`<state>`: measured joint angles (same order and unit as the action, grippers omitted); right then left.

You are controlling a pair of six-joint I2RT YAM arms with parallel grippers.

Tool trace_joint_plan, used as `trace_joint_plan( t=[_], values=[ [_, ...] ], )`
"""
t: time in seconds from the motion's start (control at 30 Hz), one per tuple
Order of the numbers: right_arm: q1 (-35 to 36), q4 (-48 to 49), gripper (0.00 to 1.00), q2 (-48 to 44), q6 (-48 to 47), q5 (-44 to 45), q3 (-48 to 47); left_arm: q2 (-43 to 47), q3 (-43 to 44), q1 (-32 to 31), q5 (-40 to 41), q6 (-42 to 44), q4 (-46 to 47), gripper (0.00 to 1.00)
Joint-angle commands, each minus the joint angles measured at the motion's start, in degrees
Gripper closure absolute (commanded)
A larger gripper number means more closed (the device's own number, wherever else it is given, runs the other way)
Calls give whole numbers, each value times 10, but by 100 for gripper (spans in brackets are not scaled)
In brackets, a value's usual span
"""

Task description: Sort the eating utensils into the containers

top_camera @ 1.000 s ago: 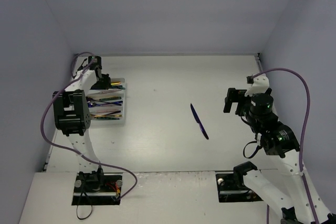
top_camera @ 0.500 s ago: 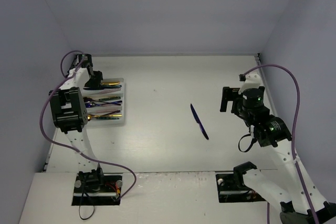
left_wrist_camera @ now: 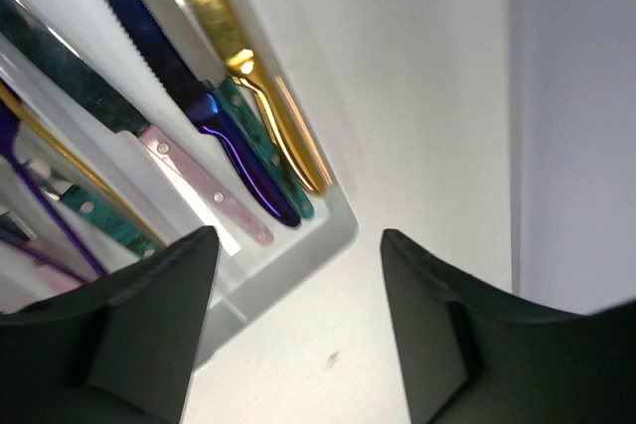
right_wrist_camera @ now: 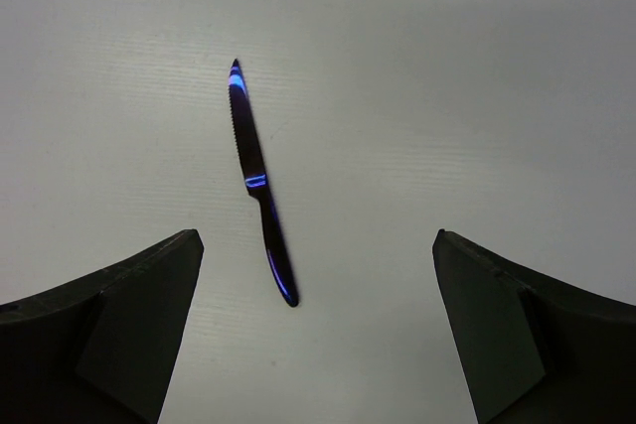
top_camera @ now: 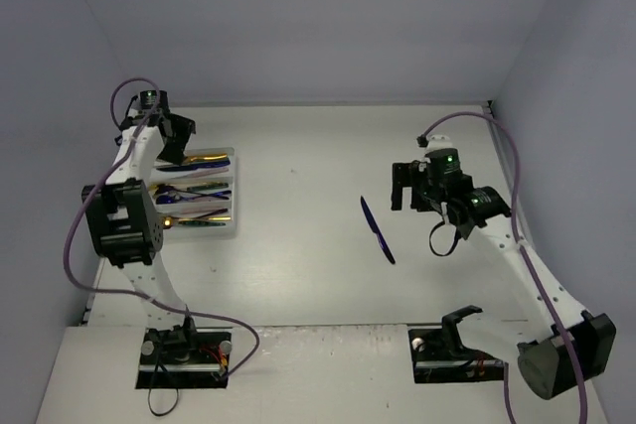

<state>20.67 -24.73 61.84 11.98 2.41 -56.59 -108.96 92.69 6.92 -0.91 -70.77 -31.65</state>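
Observation:
One dark blue knife (top_camera: 377,230) lies alone on the table's middle; the right wrist view shows this knife (right_wrist_camera: 260,196) ahead of my fingers, left of centre. My right gripper (top_camera: 402,186) hovers just right of it, and this gripper (right_wrist_camera: 316,240) is open and empty. The white tray (top_camera: 237,196) at the left holds several utensils in its containers. In the left wrist view a gold knife (left_wrist_camera: 234,37), a blue knife (left_wrist_camera: 169,67) and a pink handle (left_wrist_camera: 204,191) lie inside the tray (left_wrist_camera: 298,265). My left gripper (top_camera: 179,136) (left_wrist_camera: 296,240) stands open over the tray's far end, holding nothing.
Grey walls close the table in at the left, back and right. The left wall (left_wrist_camera: 576,126) is close beside my left gripper. The arm bases (top_camera: 184,345) sit at the near edge.
My left gripper has opened and drawn back from the tray's far compartment, where a gold utensil now lies. The right arm has swung left toward the blue knife.

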Motion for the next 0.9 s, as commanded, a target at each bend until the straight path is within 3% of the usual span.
trace_joint_plan(
  t=[0.0, 0.17, 0.37, 0.5, 0.87],
  values=[
    [4, 23, 0, 84, 34, -79, -12, 168, 1, -45, 89, 211, -11, 30],
    [20, 24, 5, 160, 25, -64, 5, 295, -100, -64, 130, 323, -12, 23],
    [64, 30, 13, 252, 25, -42, 4, 426, -238, -63, 91, 420, -28, 23],
    [84, 42, 22, 292, 34, -39, 11, 460, -268, -63, 78, 439, -64, 23],
    [84, 70, 34, 344, 44, -17, 30, 485, -307, -63, 40, 444, -68, 23]
  ],
)
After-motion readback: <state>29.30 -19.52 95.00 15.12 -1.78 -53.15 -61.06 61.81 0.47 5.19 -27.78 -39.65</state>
